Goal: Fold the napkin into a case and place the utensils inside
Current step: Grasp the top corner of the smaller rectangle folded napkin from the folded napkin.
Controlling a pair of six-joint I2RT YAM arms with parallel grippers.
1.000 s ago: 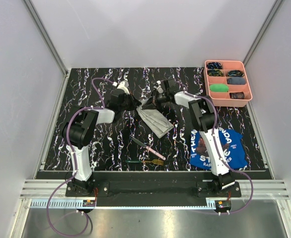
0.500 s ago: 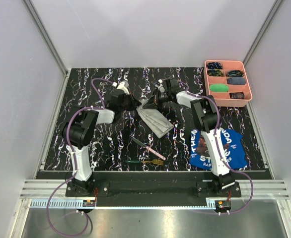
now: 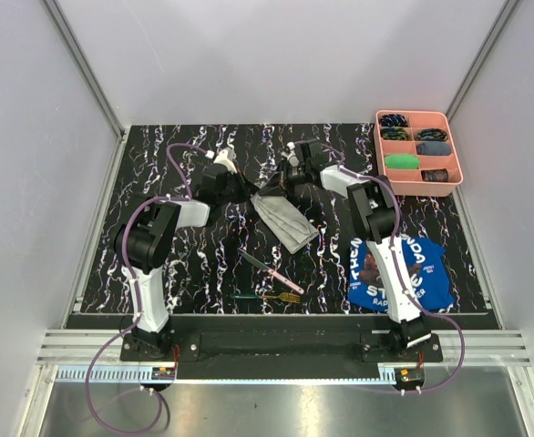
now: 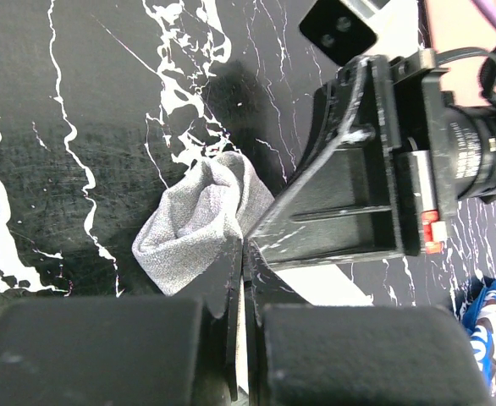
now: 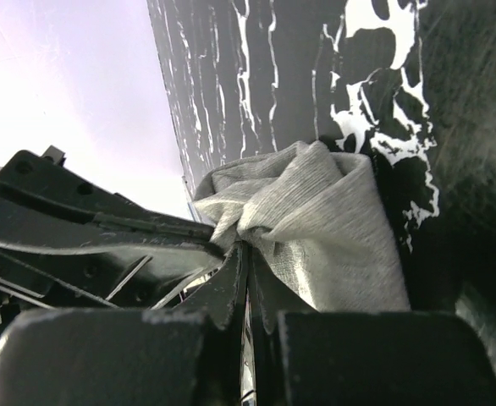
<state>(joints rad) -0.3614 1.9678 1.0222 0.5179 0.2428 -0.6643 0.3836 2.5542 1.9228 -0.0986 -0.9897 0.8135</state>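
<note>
**Operator:** Overhead view: where is the task item lying?

**Technician:** The thin light grey cloth napkin [image 3: 287, 223] is lying on the black, white-veined table [image 3: 176, 264], folded into a narrow layered strip that is running diagonally near the middle. The left fingers [image 3: 242, 191] and the right fingers [image 3: 279, 186] are meeting at its far corner. The pink-handled, dark-bladed knife [image 3: 272, 271] and the green-handled, gold-tined fork [image 3: 267, 297] are resting nearer the arm bases, apart from the napkin. A pink compartment tray [image 3: 379, 150] is sitting at the far right corner. A blue printed cloth [image 3: 428, 273] is lying beside the right arm.

**Operator:** Left wrist view?

**Technician:** The left fingers are pressing together, with their tips touching the bunched edge of the napkin. Whether cloth is caught between them cannot be told. The right fingers are standing just beside them.

**Operator:** Right wrist view?

**Technician:** The right fingers are pinching a gathered corner of the napkin, and its folds are converging at their tips. The left fingers are reaching in from the left.
</note>
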